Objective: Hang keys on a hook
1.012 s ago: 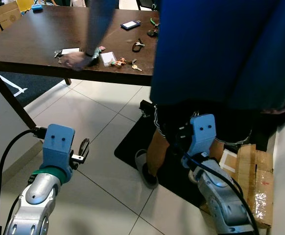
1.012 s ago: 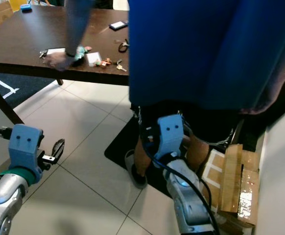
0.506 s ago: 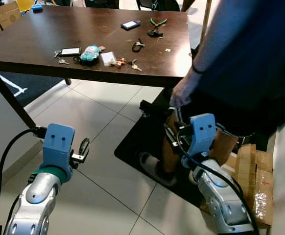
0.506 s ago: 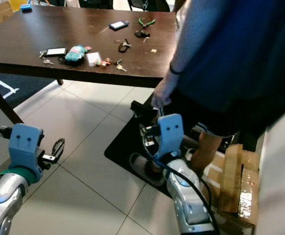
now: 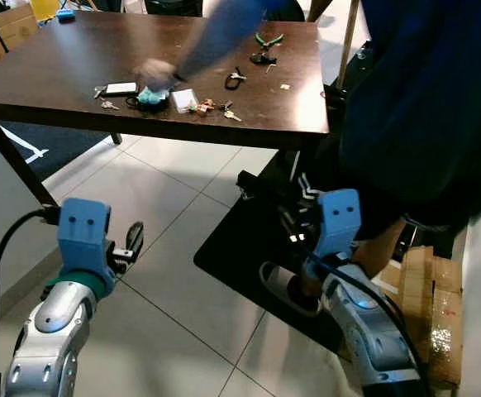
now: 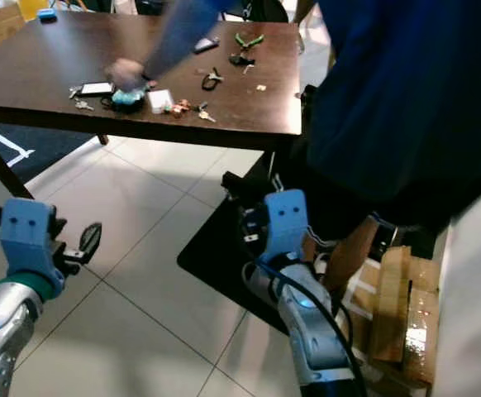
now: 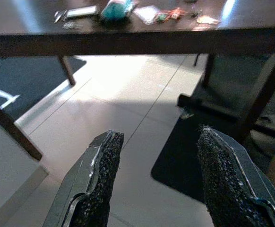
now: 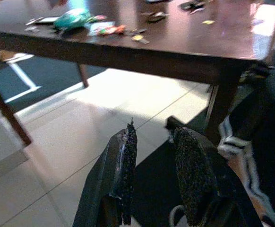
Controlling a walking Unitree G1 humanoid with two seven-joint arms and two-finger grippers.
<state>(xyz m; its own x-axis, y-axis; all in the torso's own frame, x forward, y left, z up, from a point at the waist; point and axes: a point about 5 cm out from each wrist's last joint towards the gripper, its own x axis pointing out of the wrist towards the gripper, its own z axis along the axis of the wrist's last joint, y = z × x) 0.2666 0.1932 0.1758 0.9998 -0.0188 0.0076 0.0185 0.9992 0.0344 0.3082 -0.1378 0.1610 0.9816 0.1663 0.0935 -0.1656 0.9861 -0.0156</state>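
A dark wooden desk [image 5: 67,74] stands ahead of the robot on a pale tiled floor [image 5: 166,273]. Several sets of keys lie scattered on its top: one bunch with coloured tags [image 5: 209,106] near the front edge, a black key fob with keys [image 5: 233,78] further back, and small keys [image 5: 106,103] beside a flat card [image 5: 121,87] to the left. A teal soft keyring [image 5: 150,97] lies between them.

A person in a blue top [image 5: 439,99] stands close on the robot's right, on a black mat [image 5: 249,256], and reaches across the desk. The person's hand [image 5: 155,73] is blurred and sits just over the teal keyring.

The robot's left hand [image 7: 158,182] is held above desk height in front of the desk, well apart from the keys, its two black fingers spread wide with nothing between them. The right hand [image 8: 154,177] is also above desk height, beside the person's legs and near the desk leg [image 8: 220,111]; its fingers stand a narrow gap apart, holding nothing. Flattened cardboard [image 5: 430,306] lies on the floor at the far right.
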